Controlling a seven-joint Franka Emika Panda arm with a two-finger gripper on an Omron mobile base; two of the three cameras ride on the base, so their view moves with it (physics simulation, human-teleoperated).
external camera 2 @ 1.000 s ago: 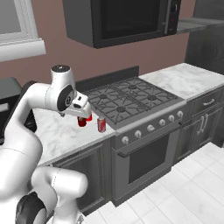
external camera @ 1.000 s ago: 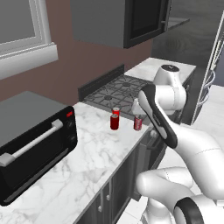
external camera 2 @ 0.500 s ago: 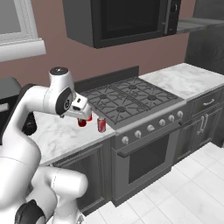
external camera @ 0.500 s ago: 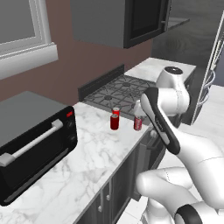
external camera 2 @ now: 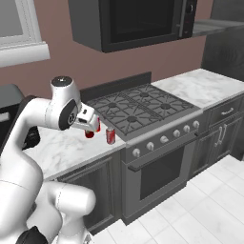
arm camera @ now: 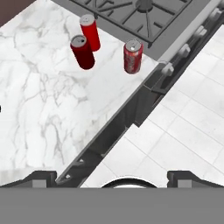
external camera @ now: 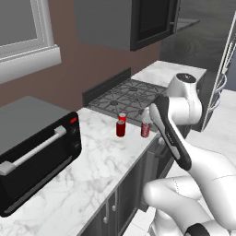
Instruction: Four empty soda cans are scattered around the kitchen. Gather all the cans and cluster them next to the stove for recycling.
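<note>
Three soda cans stand together on the marble counter just left of the stove (arm camera: 144,13): a bright red one (arm camera: 89,31), a darker red one (arm camera: 82,51) and a patterned red one (arm camera: 132,56) nearest the counter's front edge. From the base views they are the red can (external camera: 120,128) and the patterned can (external camera: 145,130), (external camera 2: 110,136), beside the stove (external camera: 131,94), (external camera 2: 138,107). My gripper (arm camera: 113,177) hovers above the counter's front edge, a little short of the cans, open and holding nothing. My hand (external camera 2: 86,119) partly hides the red cans in the right base view.
A black toaster oven (external camera: 37,156) sits on the counter to the far left. A black microwave (external camera 2: 138,19) hangs over the stove. Marble counter (external camera 2: 200,88) continues right of the stove. White tiled floor (arm camera: 183,113) lies below the counter edge.
My arm has drifted slightly back from the cans. The three cans have not moved and the jaws stay wide.
</note>
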